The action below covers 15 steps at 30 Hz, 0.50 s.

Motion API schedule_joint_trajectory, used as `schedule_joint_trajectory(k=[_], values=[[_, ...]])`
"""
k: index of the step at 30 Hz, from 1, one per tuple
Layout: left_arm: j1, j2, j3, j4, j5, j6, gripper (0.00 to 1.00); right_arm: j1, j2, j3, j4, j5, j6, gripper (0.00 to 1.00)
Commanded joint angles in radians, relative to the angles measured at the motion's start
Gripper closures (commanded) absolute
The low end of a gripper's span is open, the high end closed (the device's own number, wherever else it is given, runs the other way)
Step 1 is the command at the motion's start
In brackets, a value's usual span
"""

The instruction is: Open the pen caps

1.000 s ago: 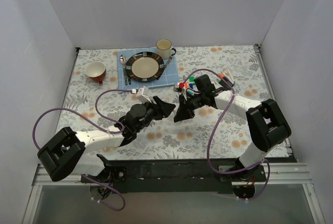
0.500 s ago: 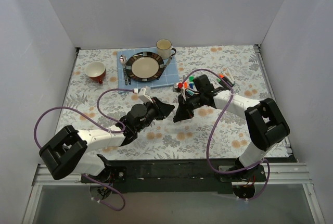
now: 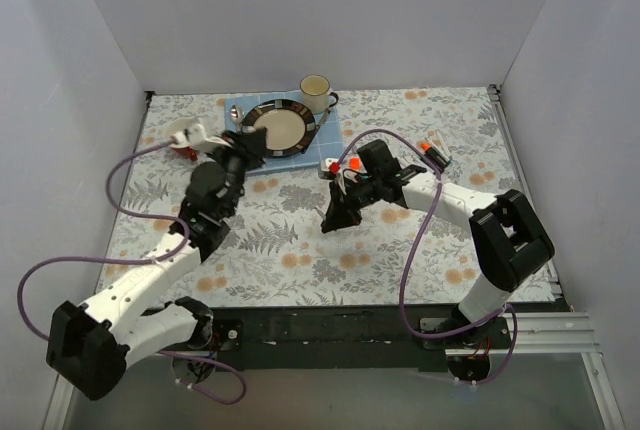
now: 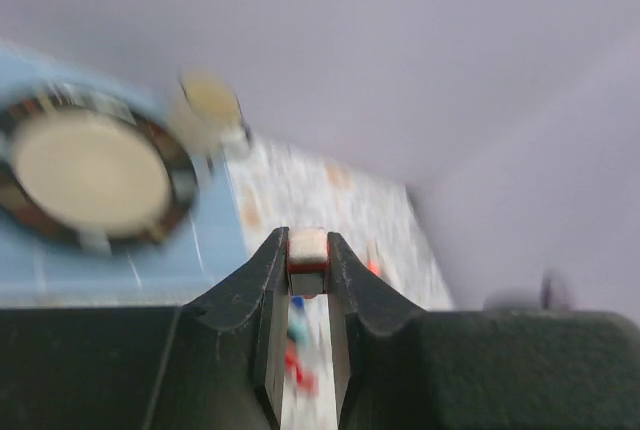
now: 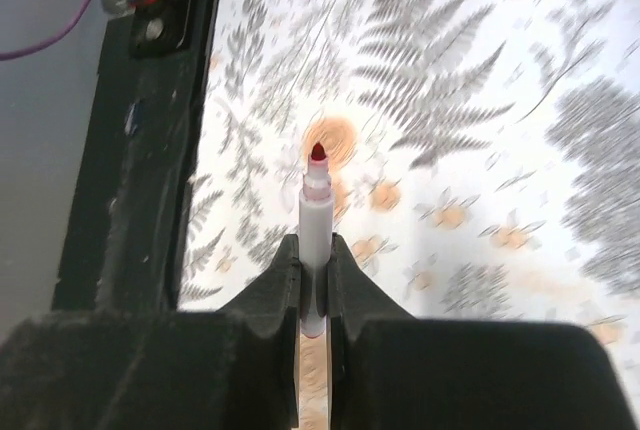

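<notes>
Blind spots: both wrist views, plus overhead

Left wrist view is smeared: plate [image 4: 182, 180], mug [image 4: 210, 100] and desk [image 4: 330, 200] are soft blobs. The coloured specks [image 4: 297, 332] below the cap [image 4: 308, 250] can't be identified. The cap's lower half is hidden between the left hand [image 4: 308, 240] fingers. Right wrist: the pen [image 5: 316, 205] barrel's rear end shows only partly between the right hand's fingers. Overhead: whatever either hand holds is too small to tell.

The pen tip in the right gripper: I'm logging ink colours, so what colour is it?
Red tip; shows best in the right wrist view.
</notes>
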Motion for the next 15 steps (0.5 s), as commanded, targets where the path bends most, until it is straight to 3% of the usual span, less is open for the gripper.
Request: schedule_joint_trajectory(k=[1,4,8,12,15], values=[[0.168,-0.075,0.169,0.009,-0.109,0.047,1.00,0.007,-0.029,-0.041,-0.142,0.000,-0.057,0.99],[0.194,-0.074,0.222,-0.046,-0.063,0.041,1.00,0.002,-0.055,-0.039,-0.160,0.039,-0.087,0.99],[0.194,-0.029,0.259,-0.203,0.156,-0.054,1.00,-0.077,-0.099,-0.007,-0.188,0.187,-0.087,0.99],[0.194,0.038,0.159,-0.232,0.487,-0.190,1.00,-0.215,-0.157,-0.018,-0.189,0.359,-0.081,0.99],[0.144,0.078,0.043,-0.187,0.514,-0.264,1.00,-0.289,-0.190,-0.009,-0.203,0.483,-0.096,0.98]])
